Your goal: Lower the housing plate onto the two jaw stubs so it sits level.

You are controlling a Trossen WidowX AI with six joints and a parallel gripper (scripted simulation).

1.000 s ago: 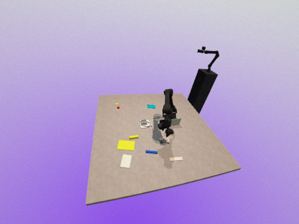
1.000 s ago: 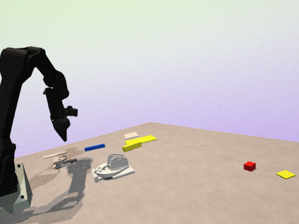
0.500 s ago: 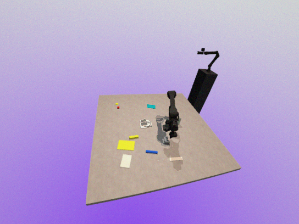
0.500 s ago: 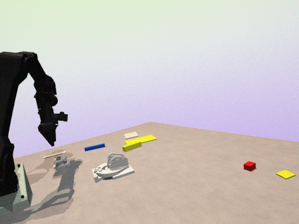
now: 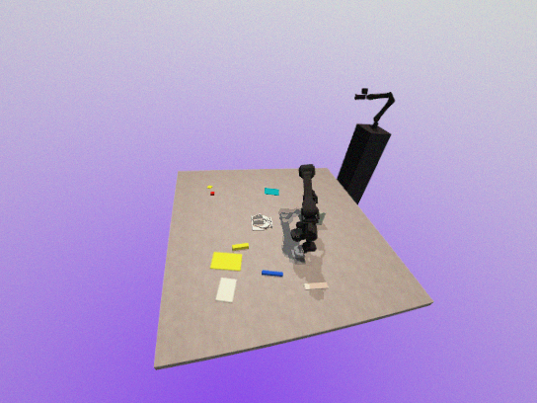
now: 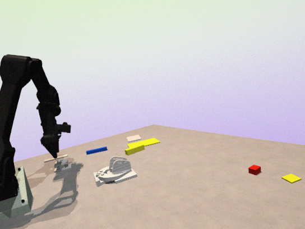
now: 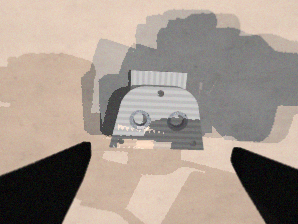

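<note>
The housing plate [image 7: 160, 104] [image 6: 64, 165] [image 5: 299, 253] is a pale ribbed piece with a rounded top, two round holes and a raised block at its far edge. It lies on the table, apart from the jaw assembly and partly in the arm's shadow. My gripper [image 7: 162, 151] [image 6: 56, 156] [image 5: 309, 247] is open and empty above the plate. In the wrist view the plate shows between and beyond the fingertips. The white jaw assembly [image 6: 120, 166] [image 5: 262, 222] has a square base, curved jaw parts and upright rounded loops. Its pins and stubs are too small to tell apart.
A blue bar [image 5: 272, 273] [image 6: 96, 150], a pale strip [image 5: 316, 285] [image 6: 56, 158], a yellow bar [image 5: 240, 246] [image 6: 134, 150], a yellow plate [image 5: 226, 261] and a cream plate [image 5: 226, 289] lie around. A teal plate [image 5: 271, 192], a red cube [image 5: 212, 194] [image 6: 254, 169] and a yellow tile [image 6: 291, 178] lie farther off.
</note>
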